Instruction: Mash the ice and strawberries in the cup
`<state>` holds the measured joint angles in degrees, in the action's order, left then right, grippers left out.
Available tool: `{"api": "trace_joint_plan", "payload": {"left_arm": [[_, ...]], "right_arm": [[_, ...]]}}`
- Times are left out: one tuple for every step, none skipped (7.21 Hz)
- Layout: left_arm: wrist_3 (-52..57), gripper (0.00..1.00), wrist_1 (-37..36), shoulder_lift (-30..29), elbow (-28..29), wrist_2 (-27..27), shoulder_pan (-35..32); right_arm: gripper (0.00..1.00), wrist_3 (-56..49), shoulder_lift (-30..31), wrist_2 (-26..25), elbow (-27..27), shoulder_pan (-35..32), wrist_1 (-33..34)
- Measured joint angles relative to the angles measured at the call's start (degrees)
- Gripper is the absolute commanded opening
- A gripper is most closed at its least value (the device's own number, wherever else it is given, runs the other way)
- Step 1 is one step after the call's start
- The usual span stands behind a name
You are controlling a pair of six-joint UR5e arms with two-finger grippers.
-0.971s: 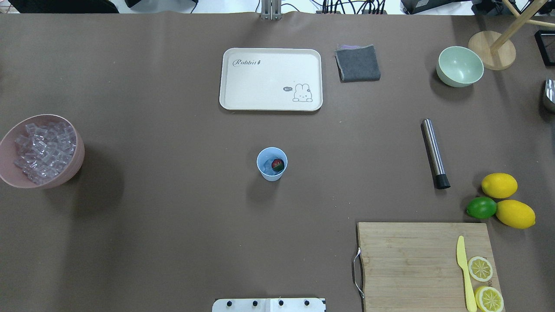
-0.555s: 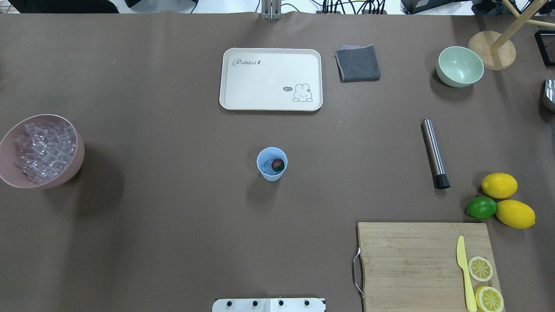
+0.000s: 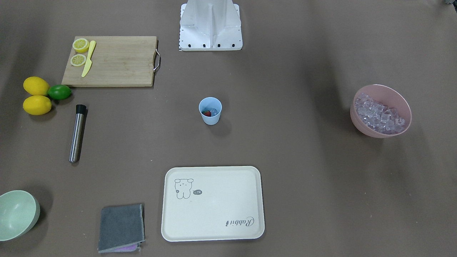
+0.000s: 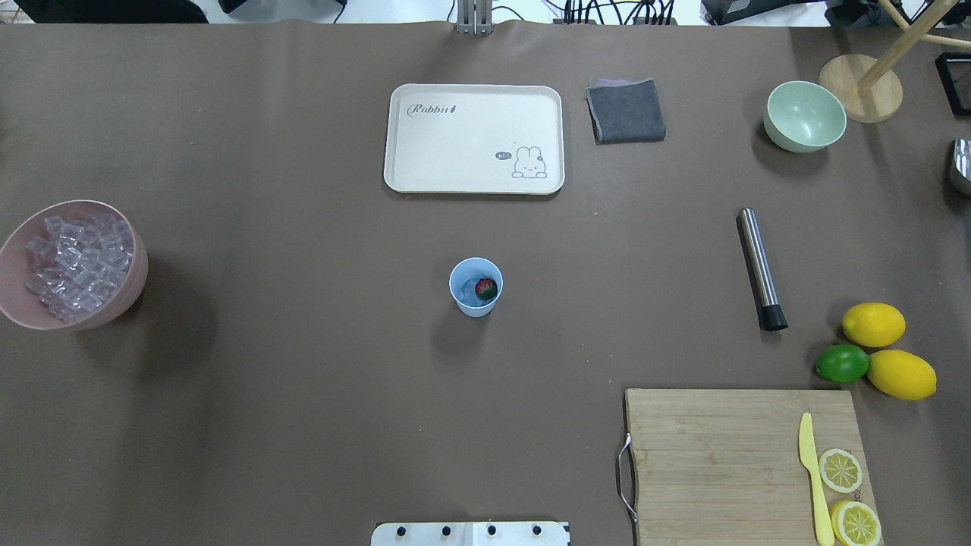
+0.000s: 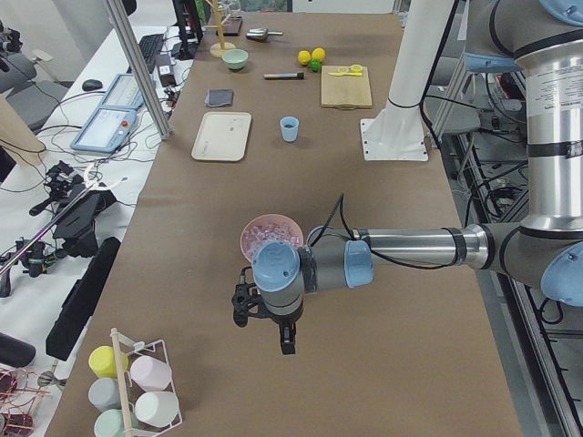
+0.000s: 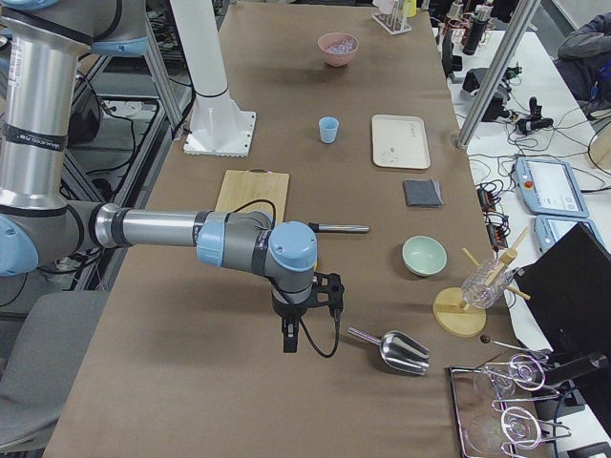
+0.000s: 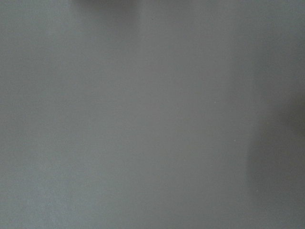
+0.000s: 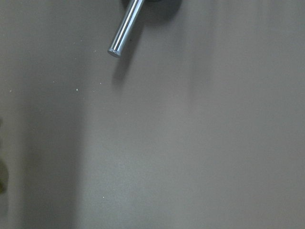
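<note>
1. Front-facing view: the cup stands upright mid-table with the strawberry and a bit of ice already in it. The muddler, a steel rod with a black cap, lies flat well off toward the robot's right, long axis running roughly toward and away from the base, black end nearer the robot. No grippers show here.

2. Overhead view: same story. Cup dead centre, strawberry inside. Muddler is well to the right of the cup, nearly in line with the robot's forward direction, black cap at the near end. The pink bowl of spare ice sits far out on the left.

3. Left side view: the left gripper hangs over bare table just in front of the pink bowl. Can't tell if it's open or shut.

4. Right side view: the right gripper hovers out past the muddler, much nearer to it than the left arm is. Can't tell its state either.

5. Left wrist cam: just brown table cover.

6. Right wrist cam: the metal scoop's handle pokes in at the top edge. My guess is the right arm grabs the muddler across the shaft, then carries it left to the cup.
</note>
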<state>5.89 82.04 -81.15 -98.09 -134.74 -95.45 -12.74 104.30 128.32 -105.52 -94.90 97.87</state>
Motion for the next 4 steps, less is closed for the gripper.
{"api": "trace_joint_plan", "payload": {"left_arm": [[-0.2, 0.99, 0.4, 0.0, 0.0, -0.1, 0.0], [-0.3, 0.99, 0.6, 0.0, -0.1, -0.1, 0.0], [-0.6, 0.99, 0.6, -0.1, -0.2, -0.2, 0.0], [-0.8, 0.99, 0.5, -0.1, -0.4, -0.3, 0.0]], "right_arm": [[1.0, -0.2, 0.1, 0.3, -0.2, 0.0, -0.2], [1.0, -0.1, 0.0, 0.2, -0.4, 0.0, -0.4], [1.0, 0.3, -0.1, 0.3, -0.5, -0.1, -0.4], [1.0, 1.2, -0.6, 0.5, -0.8, -0.1, 0.0]]}}
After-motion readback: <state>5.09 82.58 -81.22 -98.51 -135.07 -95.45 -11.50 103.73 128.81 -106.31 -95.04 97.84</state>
